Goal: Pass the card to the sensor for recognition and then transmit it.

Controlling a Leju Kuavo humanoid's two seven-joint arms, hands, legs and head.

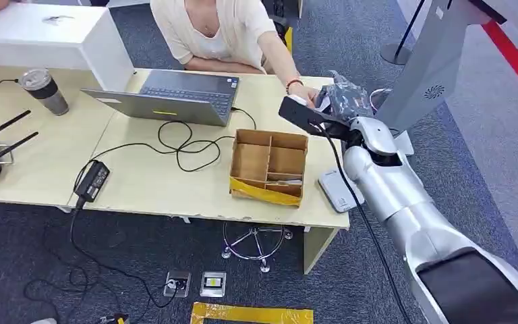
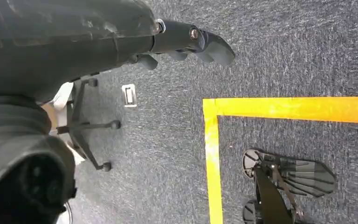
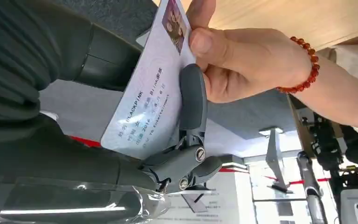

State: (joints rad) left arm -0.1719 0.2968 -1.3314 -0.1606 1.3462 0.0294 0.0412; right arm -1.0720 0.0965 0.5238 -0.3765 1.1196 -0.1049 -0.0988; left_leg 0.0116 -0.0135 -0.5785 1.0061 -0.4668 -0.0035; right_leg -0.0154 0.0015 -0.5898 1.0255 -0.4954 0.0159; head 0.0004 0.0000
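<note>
My right hand [image 3: 186, 140] has its fingers [image 3: 193, 100] closed against the card [image 3: 144, 107], held above the desk's [image 1: 141, 179] far corner — a person's hand [image 3: 247, 60] pinches its other end. I'd judge it best to hold steady, releasing only once their grip is sure. The right wrist view shows both grips; the head view hides the card. My left hand [image 2: 186, 39] hangs over carpet, fingers extended, empty.
</note>
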